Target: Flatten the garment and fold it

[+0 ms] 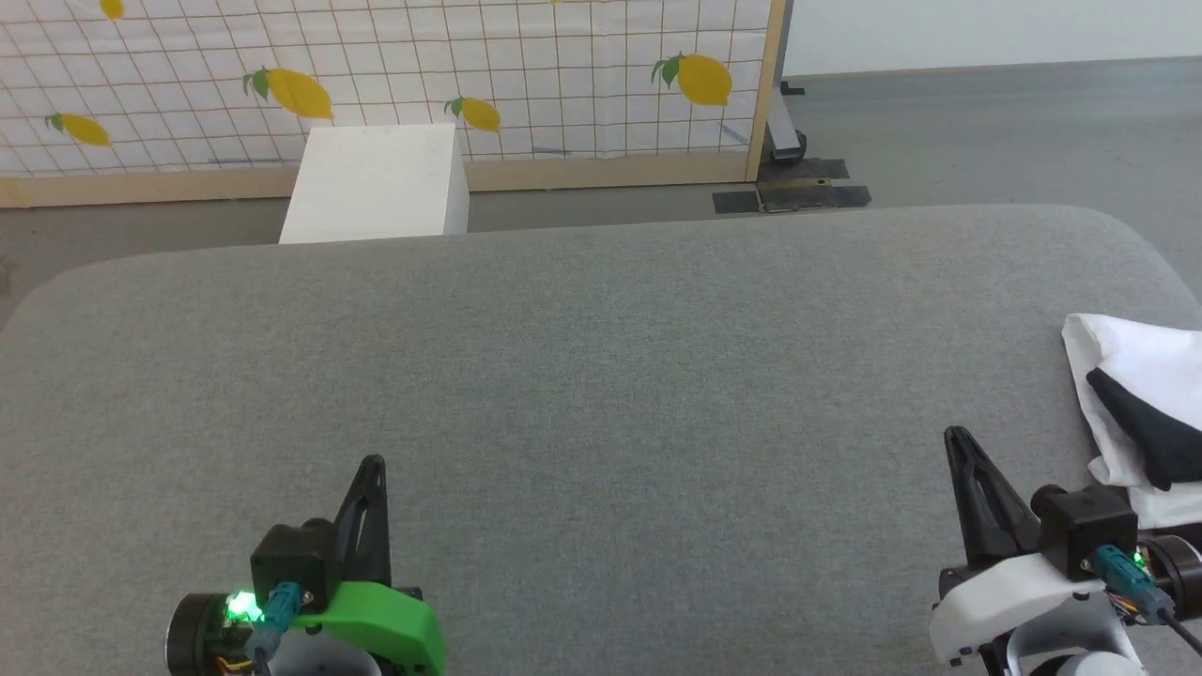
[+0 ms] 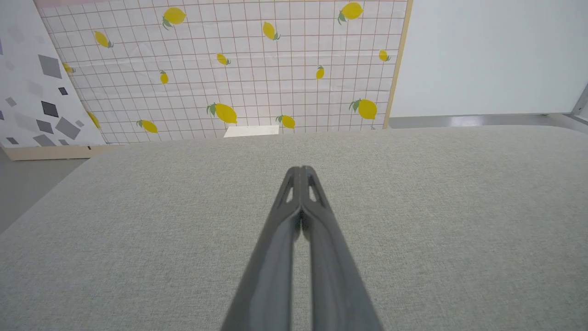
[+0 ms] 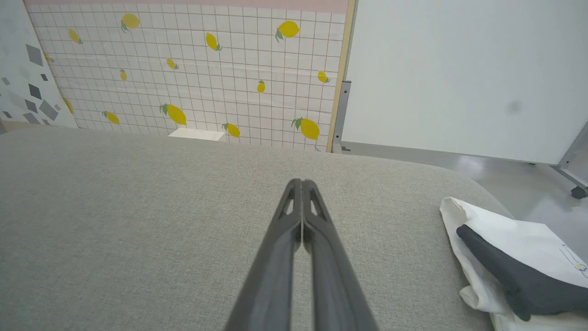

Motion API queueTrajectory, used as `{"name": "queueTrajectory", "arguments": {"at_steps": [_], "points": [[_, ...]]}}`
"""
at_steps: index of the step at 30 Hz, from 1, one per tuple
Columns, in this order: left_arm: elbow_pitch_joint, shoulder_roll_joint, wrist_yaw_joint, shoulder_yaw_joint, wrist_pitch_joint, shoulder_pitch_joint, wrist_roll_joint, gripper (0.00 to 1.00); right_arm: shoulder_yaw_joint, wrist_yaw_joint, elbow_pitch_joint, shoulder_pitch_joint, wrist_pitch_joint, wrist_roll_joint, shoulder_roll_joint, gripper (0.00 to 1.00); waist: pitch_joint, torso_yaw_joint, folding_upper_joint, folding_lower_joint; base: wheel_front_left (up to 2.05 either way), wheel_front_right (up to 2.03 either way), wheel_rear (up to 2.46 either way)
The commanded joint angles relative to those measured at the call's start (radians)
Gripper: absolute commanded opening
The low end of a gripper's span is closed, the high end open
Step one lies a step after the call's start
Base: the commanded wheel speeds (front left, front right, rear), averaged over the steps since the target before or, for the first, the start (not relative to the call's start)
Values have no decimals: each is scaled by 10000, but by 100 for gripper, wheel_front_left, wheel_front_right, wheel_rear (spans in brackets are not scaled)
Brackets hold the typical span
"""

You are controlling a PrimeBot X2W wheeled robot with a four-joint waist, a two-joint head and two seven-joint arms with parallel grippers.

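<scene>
The garment (image 1: 1122,376) lies bunched at the right edge of the grey padded table (image 1: 601,376), white cloth with a black sleeve draped over it. The right wrist view shows the garment (image 3: 514,239) at lower right, with a bit of a small print near the frame's edge. My right gripper (image 1: 958,441) is shut and empty just left of the garment, not touching it; its fingers (image 3: 302,184) are pressed together over bare table. My left gripper (image 1: 374,465) stands shut and empty at the lower left, its tips (image 2: 301,171) together above the table.
A white box (image 1: 380,183) stands on the floor behind the table's far edge, before a lemon-print grid screen (image 1: 376,75). A screen foot with a caster (image 1: 789,141) sits at the back right. The table's corners are rounded.
</scene>
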Motion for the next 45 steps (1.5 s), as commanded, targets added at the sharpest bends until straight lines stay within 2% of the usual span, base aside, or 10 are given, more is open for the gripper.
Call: {"name": "queueTrajectory", "arguments": {"at_steps": [1,45], "points": [[17,-35,-48,86,78,-213,193,0,38,-13,-42,-161,46,53,19,0,1,5,0,0,0,0,0],[128,-191,-373,705,877,-652,687,0,396,-19,-74,-436,567,112,28,0,32,140,0,0,0,0,0]]}}
